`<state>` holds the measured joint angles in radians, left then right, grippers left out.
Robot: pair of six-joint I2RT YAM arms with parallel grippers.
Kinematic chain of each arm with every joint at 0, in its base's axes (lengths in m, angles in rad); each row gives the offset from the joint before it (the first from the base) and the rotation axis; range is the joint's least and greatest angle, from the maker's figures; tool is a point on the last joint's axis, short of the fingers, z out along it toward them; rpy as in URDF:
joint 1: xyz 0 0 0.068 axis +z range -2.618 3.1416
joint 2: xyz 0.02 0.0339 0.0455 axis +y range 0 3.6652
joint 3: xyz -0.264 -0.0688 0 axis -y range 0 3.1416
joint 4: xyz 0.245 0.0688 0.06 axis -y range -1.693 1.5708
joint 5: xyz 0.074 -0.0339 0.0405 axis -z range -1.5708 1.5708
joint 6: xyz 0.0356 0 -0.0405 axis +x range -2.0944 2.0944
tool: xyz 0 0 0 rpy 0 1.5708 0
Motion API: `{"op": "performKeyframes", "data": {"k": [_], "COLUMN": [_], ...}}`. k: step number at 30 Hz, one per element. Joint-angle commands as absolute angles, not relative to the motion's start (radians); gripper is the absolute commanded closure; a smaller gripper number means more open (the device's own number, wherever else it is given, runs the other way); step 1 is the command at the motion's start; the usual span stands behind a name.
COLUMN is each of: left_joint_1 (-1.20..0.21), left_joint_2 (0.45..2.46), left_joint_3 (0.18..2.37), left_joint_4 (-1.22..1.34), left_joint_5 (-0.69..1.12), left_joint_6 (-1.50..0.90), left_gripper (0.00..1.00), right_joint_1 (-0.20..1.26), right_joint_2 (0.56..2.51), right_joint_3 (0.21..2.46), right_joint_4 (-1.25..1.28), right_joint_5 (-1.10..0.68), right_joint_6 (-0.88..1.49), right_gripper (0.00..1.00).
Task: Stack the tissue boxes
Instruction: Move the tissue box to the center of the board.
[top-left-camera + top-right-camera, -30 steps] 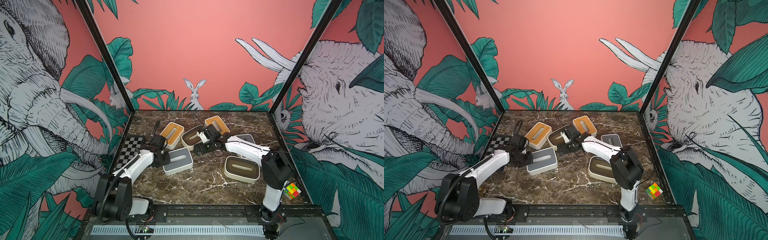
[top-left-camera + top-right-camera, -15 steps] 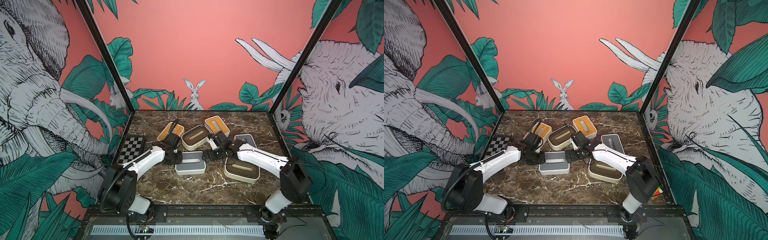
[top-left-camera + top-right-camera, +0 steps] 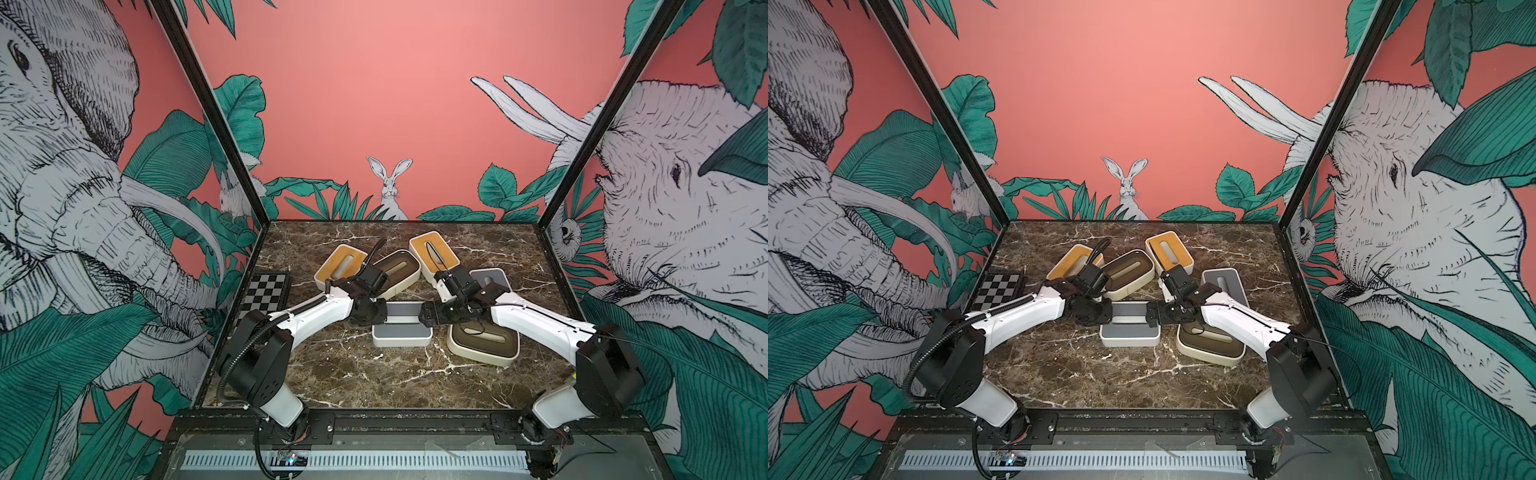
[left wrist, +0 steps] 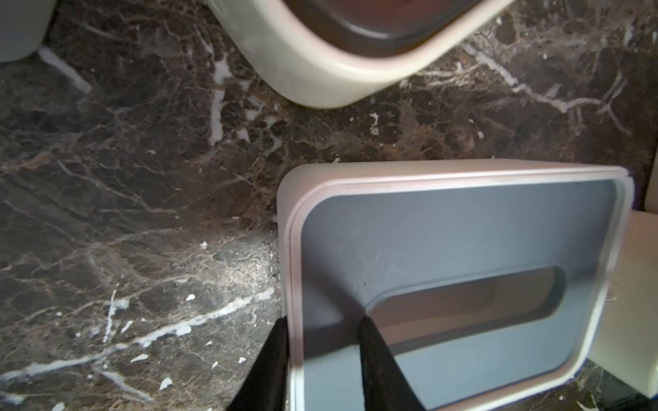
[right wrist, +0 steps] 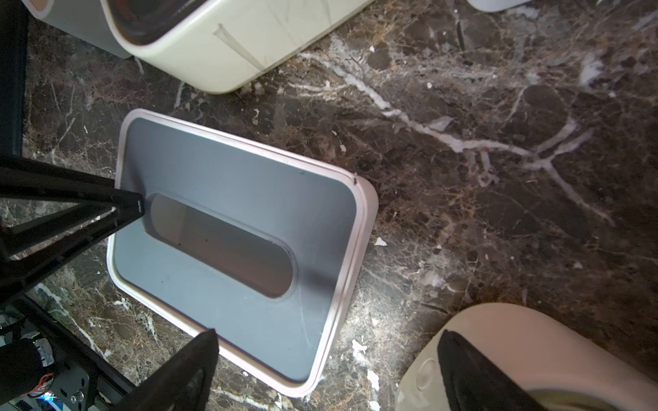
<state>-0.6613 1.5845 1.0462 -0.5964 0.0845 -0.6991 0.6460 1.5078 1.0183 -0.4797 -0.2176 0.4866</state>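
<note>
In the middle of the table, the grey-lidded box lies flat, and both arms reach to it from opposite ends. In the left wrist view the left gripper straddles one short end. One finger is outside the white wall and the other is at the end of the oval slot, so I read it as pinching that end wall. The right gripper is spread wide and holds nothing. One of its fingers hangs above the far end of the same box, and the second hangs above the dark brown box, which lies just beside it.

My first worry is the grip itself. It takes the box by one end only, so I expect that on a lift the free end will sag. The box may then turn between the fingers or slip out. If the inner finger catches only the lid, the lid could perhaps come off; I cannot tell how it is fixed.

My second worry is the right side. If I lower or close those wide jaws now, the outer finger will probably land on the dark brown box and push it, or clamp two boxes together. The two wrists are also very near, so a careless move may bring them into contact. The other tissue boxes lie further back, and I see no stack begun.
</note>
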Motion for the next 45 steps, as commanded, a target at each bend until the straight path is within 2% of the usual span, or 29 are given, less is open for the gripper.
{"op": "performKeyframes", "data": {"k": [1, 12, 18, 23, 27, 31, 37, 42, 45], "left_joint_1": [-0.678, -0.678, -0.679, -0.679, -0.678, -0.677, -0.646, -0.599, -0.519], "left_joint_2": [1.586, 1.617, 1.602, 1.58, 1.551, 1.519, 1.491, 1.512, 1.544], "left_joint_3": [1.019, 1.049, 1.062, 1.081, 1.081, 1.089, 1.105, 1.132, 1.228], "left_joint_4": [-0.618, -0.693, -0.707, -0.738, -0.715, -0.687, -0.664, -0.649, -0.712], "left_joint_5": [0.069, 0.07, 0.043, 0.019, 0.008, 0.006, -0.006, 0.037, 0.035], "left_joint_6": [-0.734, -0.733, -0.721, -0.715, -0.699, -0.678, -0.64, -0.585, -0.484], "left_gripper": [0.92, 0.91, 0.84, 0.82, 0.82, 0.82, 0.81, 0.8, 0.78], "right_joint_1": [0.635, 0.613, 0.613, 0.612, 0.612, 0.612, 0.613, 0.612, 0.612], "right_joint_2": [1.497, 1.485, 1.514, 1.548, 1.584, 1.627, 1.637, 1.631, 1.609], "right_joint_3": [1.029, 1.029, 1.053, 1.078, 1.113, 1.14, 1.154, 1.166, 1.183], "right_joint_4": [-0.473, -0.467, -0.466, -0.46, -0.465, -0.494, -0.52, -0.518, -0.492], "right_joint_5": [-0.225, -0.219, -0.216, -0.228, -0.22, -0.226, -0.197, -0.186, -0.177], "right_joint_6": [0.488, 0.494, 0.485, 0.479, 0.477, 0.479, 0.492, 0.487, 0.461], "right_gripper": [0.04, 0.03, 0.03, 0.04, 0.07, 0.19, 0.28, 0.3, 0.29]}}
